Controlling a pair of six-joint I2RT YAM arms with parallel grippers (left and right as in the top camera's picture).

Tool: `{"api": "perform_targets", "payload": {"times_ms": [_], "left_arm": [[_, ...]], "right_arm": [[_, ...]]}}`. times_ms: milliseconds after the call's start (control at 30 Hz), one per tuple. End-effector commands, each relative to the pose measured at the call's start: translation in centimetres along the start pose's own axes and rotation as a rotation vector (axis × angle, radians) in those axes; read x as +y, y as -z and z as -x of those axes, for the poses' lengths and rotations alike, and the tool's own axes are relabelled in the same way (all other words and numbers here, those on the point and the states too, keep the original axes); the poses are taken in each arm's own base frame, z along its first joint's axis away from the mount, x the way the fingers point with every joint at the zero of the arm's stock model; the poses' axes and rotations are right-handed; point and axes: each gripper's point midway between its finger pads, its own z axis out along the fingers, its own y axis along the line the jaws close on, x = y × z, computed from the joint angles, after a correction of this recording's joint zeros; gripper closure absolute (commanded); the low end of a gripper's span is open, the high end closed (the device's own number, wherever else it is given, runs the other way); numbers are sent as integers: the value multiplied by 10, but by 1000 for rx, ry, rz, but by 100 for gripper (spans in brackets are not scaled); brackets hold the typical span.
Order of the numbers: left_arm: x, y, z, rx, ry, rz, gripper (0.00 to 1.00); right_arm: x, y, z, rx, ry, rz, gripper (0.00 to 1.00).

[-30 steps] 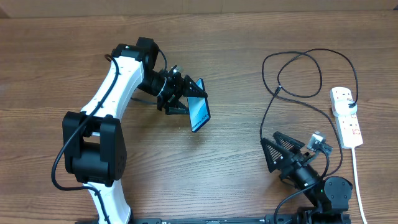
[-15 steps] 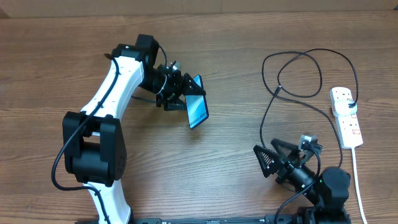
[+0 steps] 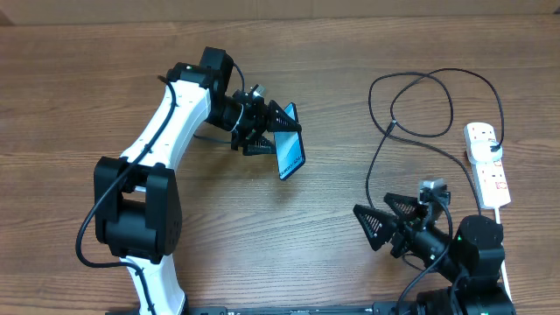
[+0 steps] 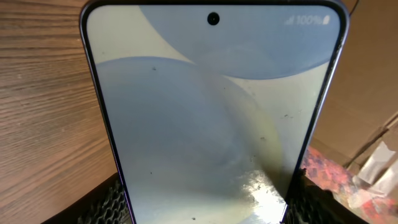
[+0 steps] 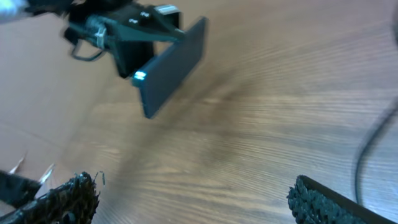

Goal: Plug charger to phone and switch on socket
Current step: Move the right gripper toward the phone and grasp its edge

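Observation:
My left gripper is shut on the phone and holds it tilted above the table's middle. Its light blue screen fills the left wrist view between my two fingers. The phone also shows in the right wrist view. My right gripper is open and empty at the front right, facing left; its fingertips frame bare wood. The black charger cable loops at the back right, running down toward my right arm. The white socket lies at the far right, its cord running forward.
The wooden table stretches wide to the left and between the arms. A black cable crosses the right edge of the right wrist view. Cardboard and crumpled wrapping show beyond the phone in the left wrist view.
My left gripper has carried the phone a little to the right. My right arm has turned and drawn back, its open jaws now pointing left.

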Motion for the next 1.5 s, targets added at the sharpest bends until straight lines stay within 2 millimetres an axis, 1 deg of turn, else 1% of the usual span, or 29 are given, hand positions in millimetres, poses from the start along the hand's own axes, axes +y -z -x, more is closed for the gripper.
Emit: {"api": "perform_targets", "payload": {"times_ms": [0,67,133,233,333,433,500,600,700,800,1000,1133,1267,1400,1467], "left_arm": [[-19,3,-2,24,-9,-78,60],[-20,3,-1,21,-4,-79,61],[-20,3,3,5,-1,-76,62],[-19,3,15,-41,27,-57,62],[-20,2,27,-89,51,-43,61],[-25,-2,34,-118,60,-40,61],[-29,-5,35,-121,54,-47,61],[-33,-10,34,-120,40,-47,60],[-32,-10,34,-122,40,-43,60],[-33,-10,34,-123,39,-43,60],[-32,-10,36,-130,36,-39,60],[-34,-14,33,-123,29,-34,60],[-36,-18,30,-116,20,-31,60],[-36,-19,30,-114,20,-31,60],[-36,-19,30,-113,26,-32,60]], "right_arm": [[6,-5,7,-39,-14,40,0],[6,-11,11,-84,-20,73,0],[4,-15,16,-136,13,91,0],[-7,-22,19,-190,35,72,0],[-19,-27,23,-209,25,27,0],[-19,-34,27,-210,33,39,0],[-19,-42,26,-194,31,45,0],[-24,-61,17,-150,20,28,0],[-21,-82,8,-125,34,20,0],[-19,-101,3,-135,54,-14,0],[-8,-134,0,-169,76,-3,0],[-5,-152,9,-189,32,15,0],[2,-169,21,-197,34,28,0],[9,-182,36,-216,38,40,0],[12,-188,42,-223,40,45,4]]}}
